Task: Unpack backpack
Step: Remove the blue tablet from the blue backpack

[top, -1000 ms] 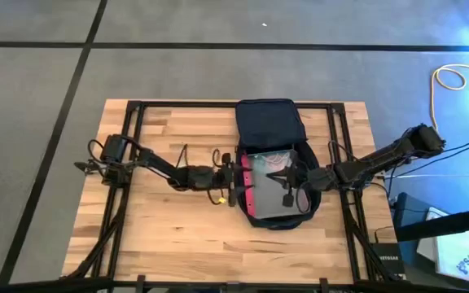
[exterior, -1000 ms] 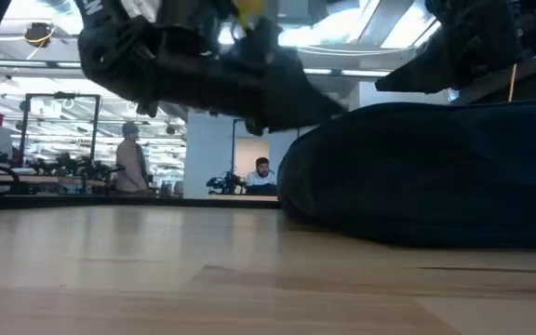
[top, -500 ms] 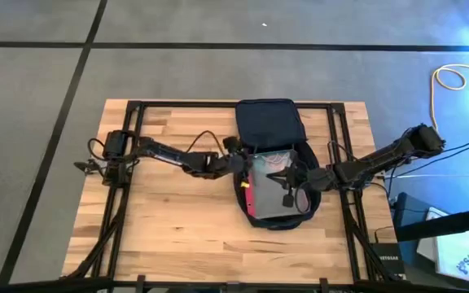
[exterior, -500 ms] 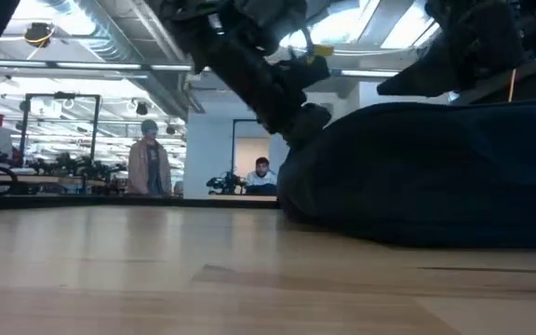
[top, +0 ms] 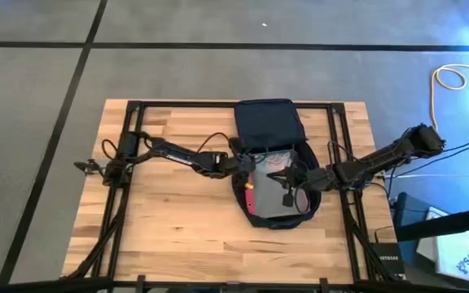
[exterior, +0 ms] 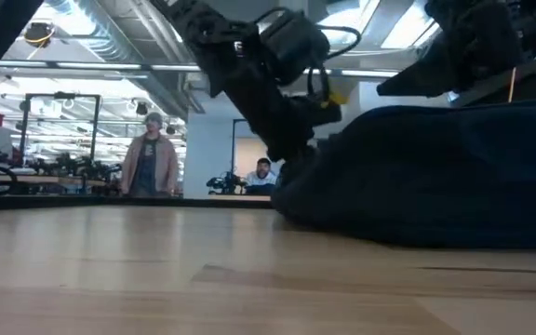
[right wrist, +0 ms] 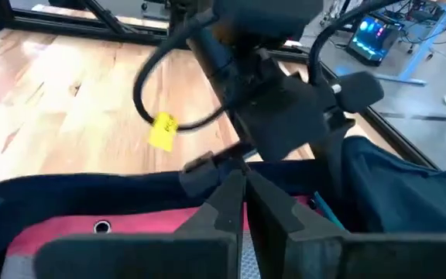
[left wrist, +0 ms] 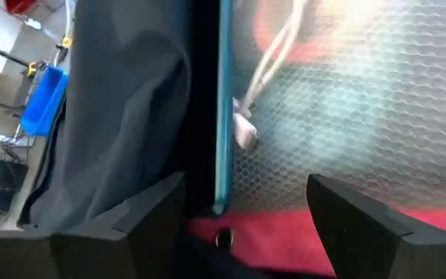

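The dark navy backpack (top: 267,122) lies flat on the table with its mouth open toward the near side. Inside the mouth lies a clear pouch (top: 271,195) with red edges and a white cord in it. My left gripper (left wrist: 246,225) stands open at the backpack's left rim, its fingers on either side of the pouch's red edge (left wrist: 285,229). My right gripper (right wrist: 242,194) is shut and hovers over the middle of the pouch (right wrist: 91,229), pointing toward the table's left. My left gripper reaches into the backpack's mouth from the table's left, slanting down. Whether its open fingers (left wrist: 149,213) touch the pouch's red edge cannot be told. My right gripper's shut fingers (right wrist: 231,201) lie just above the pouch; I cannot tell whether they touch it or the backpack's fabric.
A thin teal edge (left wrist: 223,116) runs beside the pouch inside the backpack. Bare wooden table (top: 169,228) lies left of and in front of the backpack. Black frame rails (top: 133,130) cross the table. Beyond the table a person (exterior: 152,158) stands and another (exterior: 263,172) sits.
My left gripper has swung from beside the backpack's near left side toward the table's far right. It has tipped down into the backpack's mouth at the pouch's left edge. My right arm and the backpack have kept still.
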`<state>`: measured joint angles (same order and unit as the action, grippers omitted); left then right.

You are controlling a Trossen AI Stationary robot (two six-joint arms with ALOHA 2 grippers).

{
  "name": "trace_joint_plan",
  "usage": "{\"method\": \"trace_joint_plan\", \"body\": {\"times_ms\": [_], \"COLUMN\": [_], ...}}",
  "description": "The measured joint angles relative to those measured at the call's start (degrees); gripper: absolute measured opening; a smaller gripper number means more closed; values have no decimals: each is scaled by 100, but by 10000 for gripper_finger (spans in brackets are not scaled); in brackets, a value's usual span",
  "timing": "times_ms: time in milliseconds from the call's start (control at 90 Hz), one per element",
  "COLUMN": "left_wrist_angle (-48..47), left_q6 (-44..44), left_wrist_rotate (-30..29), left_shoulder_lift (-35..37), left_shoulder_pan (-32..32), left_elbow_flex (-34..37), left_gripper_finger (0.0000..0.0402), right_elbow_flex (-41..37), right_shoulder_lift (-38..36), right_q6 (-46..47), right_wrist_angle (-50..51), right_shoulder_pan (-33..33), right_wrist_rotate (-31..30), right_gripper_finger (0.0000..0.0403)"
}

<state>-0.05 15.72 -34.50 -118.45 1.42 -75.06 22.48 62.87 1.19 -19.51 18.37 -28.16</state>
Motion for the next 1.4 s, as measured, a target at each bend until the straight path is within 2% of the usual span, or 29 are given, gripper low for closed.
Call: {"method": "trace_joint_plan", "body": {"times_ms": [78, 289, 689, 1044, 1311, 1400], "left_wrist_angle": [98, 440, 588, 589, 519, 409], "left_q6": [-102, 232, 273, 442, 451, 543], "left_wrist_rotate": [-162, 42, -176, -362, -667, -765], "left_shoulder_lift": [-82, -239, -254, -243, -4, 180], "left_shoulder_pan": [67, 108, 112, 108, -69, -157], "left_elbow_flex": [-1, 2, 4, 4, 10, 19], "left_gripper_finger": [254, 228, 102, 29, 24, 24], "right_elbow_flex": [0, 0, 0, -5, -7, -11], "right_shoulder_lift": [0, 0, 0, 0, -2, -37], "right_q6": [0, 0, 0, 4, -13, -76], "right_wrist_angle": [15, 14, 45, 48, 442, 492], "right_shoulder_pan": [0, 0, 0, 0, 0, 12], "right_wrist_rotate": [-15, -15, -17, -15, -38, -292], "right_gripper_finger": [0, 0, 0, 0, 0, 0]}}
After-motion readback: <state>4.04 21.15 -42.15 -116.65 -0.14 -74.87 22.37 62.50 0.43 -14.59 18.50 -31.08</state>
